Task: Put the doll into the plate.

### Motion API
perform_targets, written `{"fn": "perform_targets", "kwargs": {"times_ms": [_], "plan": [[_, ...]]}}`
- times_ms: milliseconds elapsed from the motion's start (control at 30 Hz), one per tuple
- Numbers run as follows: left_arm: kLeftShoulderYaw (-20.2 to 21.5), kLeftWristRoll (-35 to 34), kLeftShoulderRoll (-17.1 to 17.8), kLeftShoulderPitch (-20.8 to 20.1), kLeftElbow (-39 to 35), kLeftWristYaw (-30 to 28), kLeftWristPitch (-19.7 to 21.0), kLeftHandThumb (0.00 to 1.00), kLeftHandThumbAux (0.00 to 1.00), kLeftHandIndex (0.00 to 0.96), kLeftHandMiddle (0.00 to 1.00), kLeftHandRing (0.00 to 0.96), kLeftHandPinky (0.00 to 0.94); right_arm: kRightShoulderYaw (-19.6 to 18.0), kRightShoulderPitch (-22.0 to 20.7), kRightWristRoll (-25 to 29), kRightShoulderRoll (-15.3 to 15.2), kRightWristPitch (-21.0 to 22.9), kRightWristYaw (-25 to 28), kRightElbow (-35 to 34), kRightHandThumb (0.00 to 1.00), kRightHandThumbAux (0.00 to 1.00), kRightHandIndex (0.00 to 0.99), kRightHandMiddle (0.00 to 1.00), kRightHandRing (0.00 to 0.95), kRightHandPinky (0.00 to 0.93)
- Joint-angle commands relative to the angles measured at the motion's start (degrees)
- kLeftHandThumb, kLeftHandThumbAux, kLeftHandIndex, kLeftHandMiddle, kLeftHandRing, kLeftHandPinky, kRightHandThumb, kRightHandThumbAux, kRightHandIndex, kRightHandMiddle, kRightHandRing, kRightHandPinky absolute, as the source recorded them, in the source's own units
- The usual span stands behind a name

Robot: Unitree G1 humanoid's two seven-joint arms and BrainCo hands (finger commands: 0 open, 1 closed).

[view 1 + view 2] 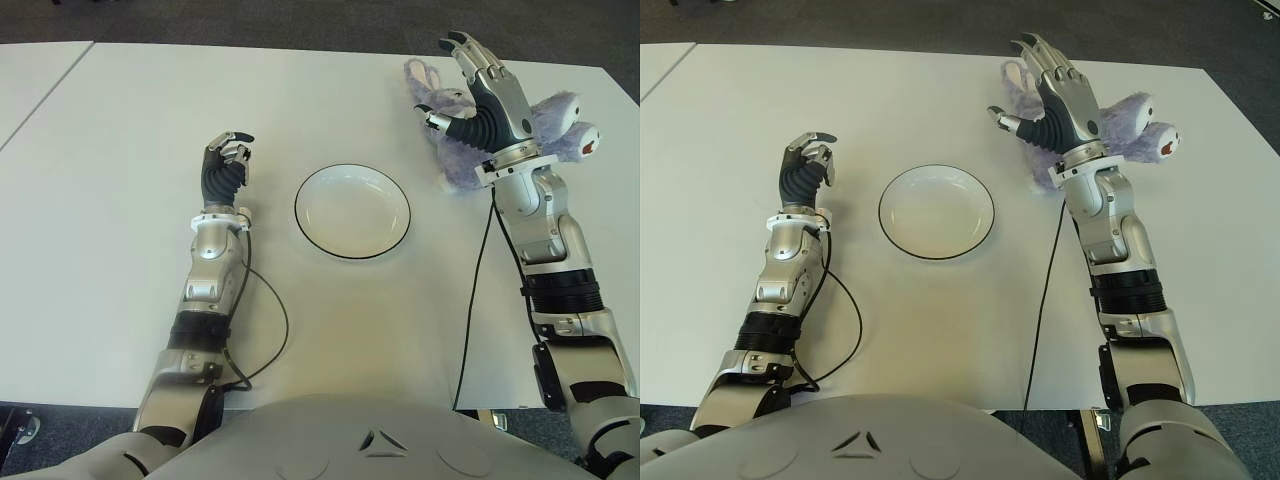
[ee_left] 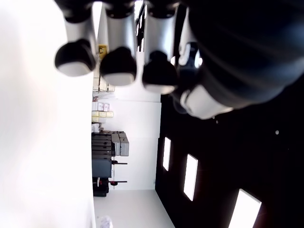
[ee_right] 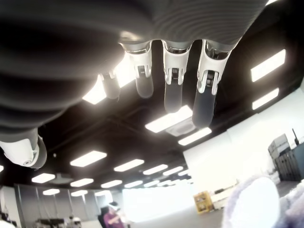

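White table (image 1: pixel 130 120) is filling both eye views. Purple plush doll (image 1: pixel 558 118) is lying on it at the far right, well apart from the plate and off to the plate's right; a pale foot with a dark patch is sticking out on its right end, long ears reaching toward the far edge. White plate (image 1: pixel 352 212) with thin dark rim is sitting mid-table between the two arms, nothing in it.

Right hand (image 1: pixel 488 85) is showing over the doll, fingers (image 3: pixel 174 90) stretched out straight and spread, thumb angled off toward the plate side. Right wrist view is showing the fingers extended with nothing between them and a bit of purple fluff at the frame corner. Hand is released, gripping nothing; cannot tell whether palm is touching the plush underneath.

Left hand (image 1: pixel 226 160) is showing left of the plate, idle, fingers curled inward in a loose fist, holding nothing. Left wrist view is showing the fingertips (image 2: pixel 117 71) bent over.

Black cables (image 1: pixel 270 300) are trailing from both forearms across the table toward the near edge.
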Motion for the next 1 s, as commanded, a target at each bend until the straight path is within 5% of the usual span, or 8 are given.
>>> {"fn": "perform_targets", "kwargs": {"times_ms": [33, 1000], "plan": [[-0.31, 0.06, -3.59, 6.32, 3.86, -0.39, 0.23, 0.707, 0.706, 0.442, 0.858, 0.867, 0.857, 1.31, -1.09, -2.63, -2.07, 0.41, 2.57, 0.81, 0.290, 0.346, 0.009, 0.005, 0.003, 0.002], [0.99, -0.85, -3.12, 5.54, 4.79, -1.83, -0.22, 0.707, 0.707, 0.441, 0.858, 0.866, 0.856, 1.77, -3.82, -2.32, -7.31, -0.99, 10.03, 7.19, 0.206, 0.304, 0.000, 0.000, 0.000, 0.000]]}}
